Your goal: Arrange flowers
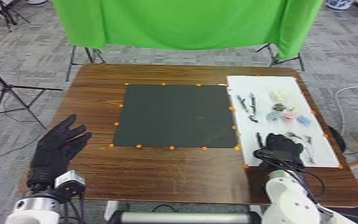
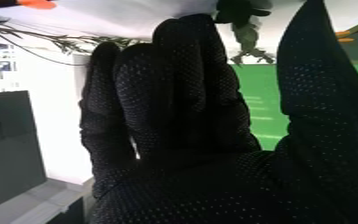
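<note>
Basically everything sits around the dark mat (image 1: 171,115), prob. the spot for the finished arrangement. Just right of it is the white sheet (image 1: 264,85), w/ the flowers laid out, so that's likely the supply side. On it, right of the mat: a pink flower (image 1: 288,115) btwn a dark green rosette (image 1: 279,107) and a blue flower (image 1: 304,120), w/ dark twigs (image 1: 253,100) closer to the mat's right edge. They're spread fairly loosely, prob. so each can be picked w/o dragging its neighbor.

The right hand (image 1: 282,147) is over the sheet, just off the mat's near right corner. It's partly closed: fingers curled and together, thumb well apart, nothing in the grasp. That shape prob. leaves room to close on a thin stem, e.g. the leafy sprig (image 1: 295,136) nearby, also right of the mat. Risk: brushing adjacent stems, b/c they're thin and light.

The left hand (image 1: 60,142) is left of the mat, also partly closed, fingers curled; prob. parked there to stay out of the way. Stage: early, I'd say, b/c the flowers lie beside the mat vs. on it. Next, prob. pinch 1 stem and bring it over the mat.
</note>
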